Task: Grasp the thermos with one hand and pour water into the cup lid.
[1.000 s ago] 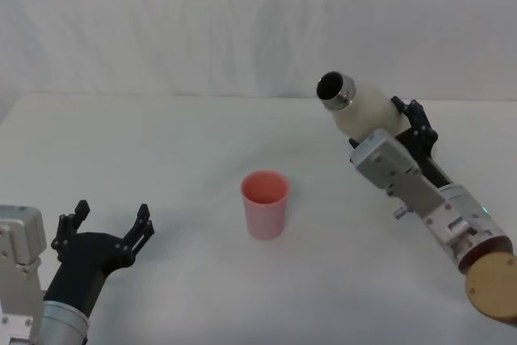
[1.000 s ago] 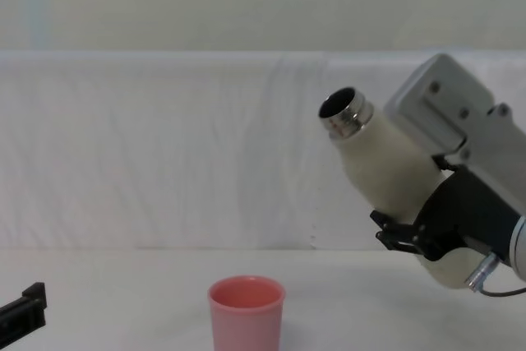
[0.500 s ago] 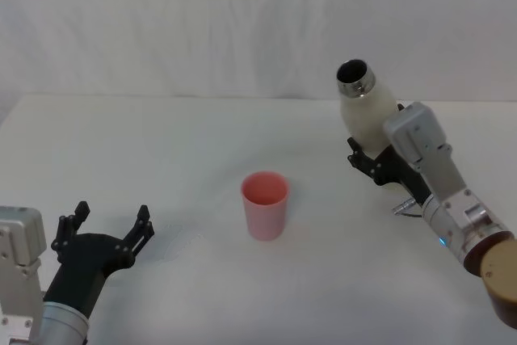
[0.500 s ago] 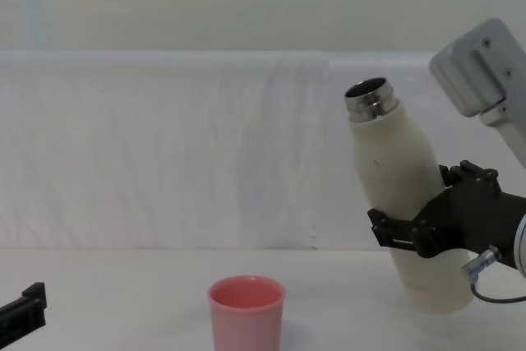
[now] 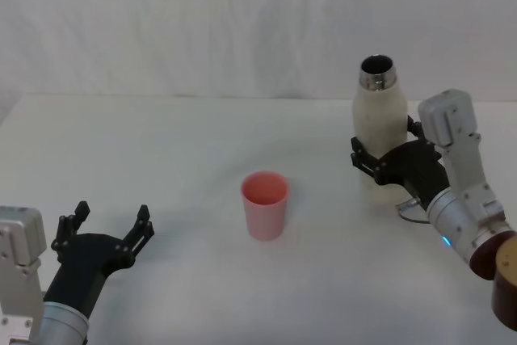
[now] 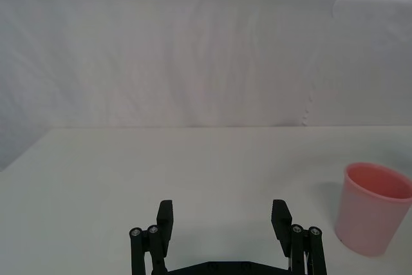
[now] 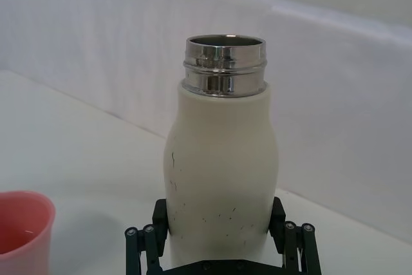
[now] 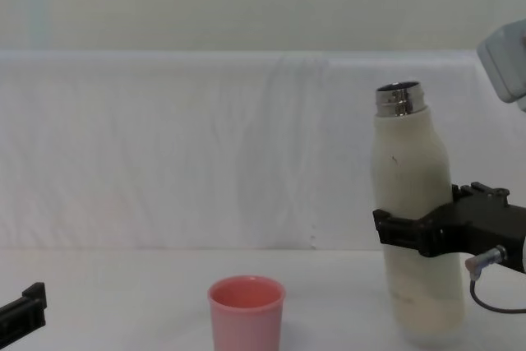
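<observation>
Thermos (image 5: 378,123) is upright right now, over on the right side of the table (image 5: 161,143), and my right hand (image 5: 386,161) is clamped around its lower body, black fingers (image 8: 403,234) hugging it on both sides. In the chest view the bottle stands straight with its base down at the table surface, though I can't really tell if it's fully resting there or just a hair above. Steel neck is open at the top, no cap on it, and from the right wrist view you can see the threaded rim and a few little scuff marks on the cream body. Cup lid (image 5: 264,204) sits near the middle of the table, standing on its base with the mouth up, well apart from the thermos and off to its left. The right wrist view catches just the pink edge of it in a corner, and the inside looks a bit wet at the bottom, but I wouldn't swear to it. My left hand (image 5: 103,234) is parked low at the near left of the table, fingers spread wide with nothing between them, palm pointing forward. From the left wrist view the cup lid is ahead and off to one side, not touching anything. White cloth backdrop (image 5: 242,22) hangs behind the table.
</observation>
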Action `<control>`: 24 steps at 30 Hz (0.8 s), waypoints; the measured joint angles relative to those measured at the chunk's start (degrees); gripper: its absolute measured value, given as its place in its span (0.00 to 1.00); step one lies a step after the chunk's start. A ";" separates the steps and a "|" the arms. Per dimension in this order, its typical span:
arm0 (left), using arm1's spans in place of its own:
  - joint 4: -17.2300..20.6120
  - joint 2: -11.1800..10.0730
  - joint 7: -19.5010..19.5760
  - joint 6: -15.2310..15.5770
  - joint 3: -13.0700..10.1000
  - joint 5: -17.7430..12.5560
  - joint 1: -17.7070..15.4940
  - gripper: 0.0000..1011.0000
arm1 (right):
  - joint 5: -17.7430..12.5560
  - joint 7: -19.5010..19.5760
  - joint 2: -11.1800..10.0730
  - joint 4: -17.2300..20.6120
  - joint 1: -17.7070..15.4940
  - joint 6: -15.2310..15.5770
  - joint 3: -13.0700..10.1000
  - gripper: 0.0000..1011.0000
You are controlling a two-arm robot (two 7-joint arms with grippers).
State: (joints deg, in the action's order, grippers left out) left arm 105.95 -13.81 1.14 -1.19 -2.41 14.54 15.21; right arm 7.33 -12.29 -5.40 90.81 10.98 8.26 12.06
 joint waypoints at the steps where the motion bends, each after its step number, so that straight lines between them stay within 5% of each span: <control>1: 0.00 0.00 0.00 0.00 0.00 0.00 0.00 0.99 | -0.46 -0.08 0.06 -0.08 0.00 0.11 -0.05 0.94; 24: 0.00 0.00 0.00 0.00 0.00 0.00 0.00 0.99 | -10.58 -0.43 1.60 -2.37 0.83 2.24 -0.18 0.94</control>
State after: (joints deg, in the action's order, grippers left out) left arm 105.95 -13.81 1.14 -1.19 -2.41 14.54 15.21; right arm -3.25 -12.72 -3.79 88.44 11.81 10.50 11.88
